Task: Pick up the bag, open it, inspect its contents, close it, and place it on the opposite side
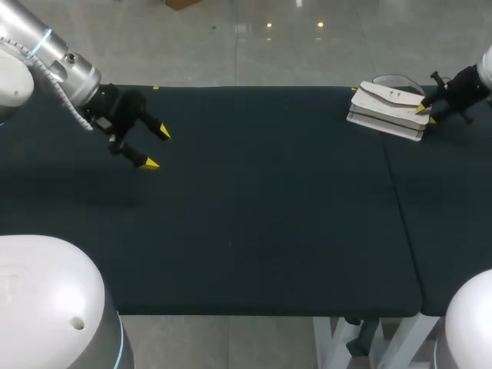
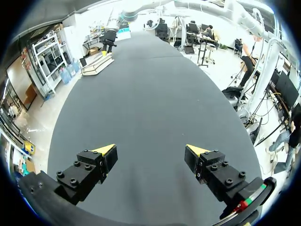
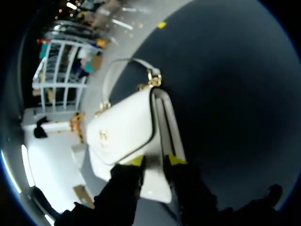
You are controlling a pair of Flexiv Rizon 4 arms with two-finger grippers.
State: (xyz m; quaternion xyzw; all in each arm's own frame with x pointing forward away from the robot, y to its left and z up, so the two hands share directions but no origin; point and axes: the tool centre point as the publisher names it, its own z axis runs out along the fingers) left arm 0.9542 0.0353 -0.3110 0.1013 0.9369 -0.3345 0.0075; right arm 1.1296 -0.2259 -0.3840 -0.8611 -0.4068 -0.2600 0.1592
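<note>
— What's on the dark cloth-covered table (image 1: 254, 231)?
— A white leather handbag (image 1: 388, 108), flat at its far right.
— The grippers?
— Right gripper (image 1: 425, 114) pinches the handbag's end; left gripper (image 1: 156, 147) hangs spread apart, far left.

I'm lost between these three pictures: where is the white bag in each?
Head view: white bag at the table's far right.
Left wrist view: bag far ahead, across the table.
Right wrist view: bag large, at the right gripper.
Shared landmark: the right gripper, at the bag in all three.
</note>
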